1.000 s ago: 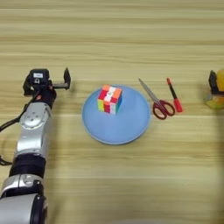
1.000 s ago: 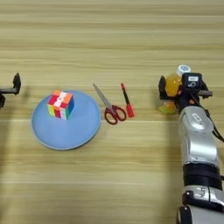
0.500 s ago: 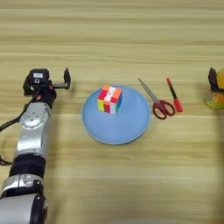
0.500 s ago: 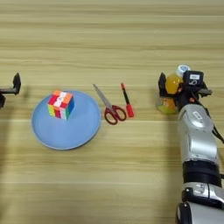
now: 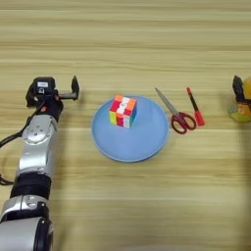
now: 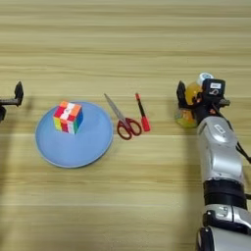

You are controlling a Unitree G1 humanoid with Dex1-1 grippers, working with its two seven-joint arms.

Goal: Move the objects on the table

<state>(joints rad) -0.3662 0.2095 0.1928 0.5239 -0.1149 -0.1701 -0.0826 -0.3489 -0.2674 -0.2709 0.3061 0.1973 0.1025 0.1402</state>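
Right gripper (image 6: 196, 98) has its fingers round the light, smooth bottle (image 6: 190, 105), best held mid-body; left gripper (image 5: 53, 92) open and empty, cube (image 5: 123, 111) on plate (image 5: 142, 142) to its right

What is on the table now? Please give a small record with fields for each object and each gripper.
plate: light-blue plate, left of centre on the wooden table
cube: multicoloured puzzle cube lying on the plate
scissors: red-handled scissors, just right of the plate, blades closed
pen: red-and-black pen, right of the scissors
bottle: orange-juice bottle, white cap, far right
left gripper: open, left of the plate, holding nothing
right gripper: fingers around the bottle
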